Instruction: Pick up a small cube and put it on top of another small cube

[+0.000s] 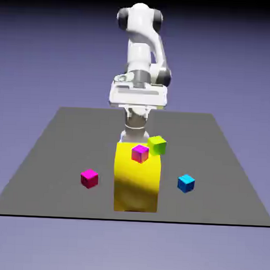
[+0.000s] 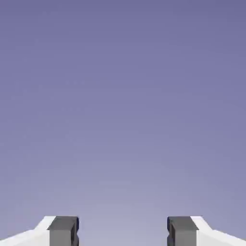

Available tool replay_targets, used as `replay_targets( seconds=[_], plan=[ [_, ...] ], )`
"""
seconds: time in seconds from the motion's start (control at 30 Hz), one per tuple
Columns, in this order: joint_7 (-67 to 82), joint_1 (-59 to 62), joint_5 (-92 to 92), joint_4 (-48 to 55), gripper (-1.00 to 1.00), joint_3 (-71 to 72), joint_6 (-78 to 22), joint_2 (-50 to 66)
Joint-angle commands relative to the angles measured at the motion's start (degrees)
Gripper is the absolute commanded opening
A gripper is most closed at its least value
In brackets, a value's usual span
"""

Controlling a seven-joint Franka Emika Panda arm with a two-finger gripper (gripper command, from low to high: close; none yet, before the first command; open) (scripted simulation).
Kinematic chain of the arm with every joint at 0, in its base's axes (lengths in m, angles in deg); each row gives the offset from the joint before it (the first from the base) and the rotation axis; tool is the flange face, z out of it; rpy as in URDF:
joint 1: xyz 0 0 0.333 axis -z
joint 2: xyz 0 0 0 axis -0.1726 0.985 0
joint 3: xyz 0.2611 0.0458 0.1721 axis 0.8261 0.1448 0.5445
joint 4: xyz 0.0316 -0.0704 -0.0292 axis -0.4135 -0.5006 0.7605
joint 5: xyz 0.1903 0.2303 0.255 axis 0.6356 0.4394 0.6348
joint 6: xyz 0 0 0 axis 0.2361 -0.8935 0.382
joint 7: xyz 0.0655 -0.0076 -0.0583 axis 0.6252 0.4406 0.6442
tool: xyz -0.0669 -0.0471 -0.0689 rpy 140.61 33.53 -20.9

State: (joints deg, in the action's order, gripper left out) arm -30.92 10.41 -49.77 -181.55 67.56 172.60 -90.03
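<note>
Fingers: the fingers point(image 2: 63, 233) stand wide apart in the hand view, one toward each side of the bottom edge, with plain blue-violet backdrop point(image 2: 123, 120) showing between their grey tips.
Arm: the white robot arm point(image 1: 139, 54) stands at the top middle of the exterior view, its hand point(image 1: 138, 97) above and beyond the group of objects.
Blue cube: the small bright blue cube point(image 1: 186, 183) sits on the worktop point(image 1: 48, 155) toward the exterior view's right, well apart from the yellow block point(image 1: 136, 187).
Left cube: a small deep magenta cube point(image 1: 89, 178) sits toward the exterior view's left, on the other side of the yellow block and apart from it.
Middle cube: a small pink-purple cube point(image 1: 140, 154) shows against the upper part of the yellow block; whether it touches the block cannot be told.
Lime cube: the lime-green cube point(image 1: 157, 145) overlaps the block's upper right corner in the exterior view; its support is unclear.
Yellow block: large, upright, with a rounded top and a flat lower edge near the front of the worktop.
Worktop edges: straight on all sides, the near one dark and thin, the side ones slanting inward toward the far one.
Open room: bare grey surface between blue cube and yellow block, between left cube and block, and outward from both cubes to the side edges.
</note>
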Motion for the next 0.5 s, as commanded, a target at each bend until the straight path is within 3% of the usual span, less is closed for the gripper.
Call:
replay_targets(
  seconds=[0.0, 0.47],
  plan=[
    [-1.88, 0.96, 0.35, 0.27, 0.00, 2.08, -0.50, -0.30],
    [-28.15, 14.33, 5.19, 4.04, 0.00, 31.15, -7.47, -4.55]
  ],
)
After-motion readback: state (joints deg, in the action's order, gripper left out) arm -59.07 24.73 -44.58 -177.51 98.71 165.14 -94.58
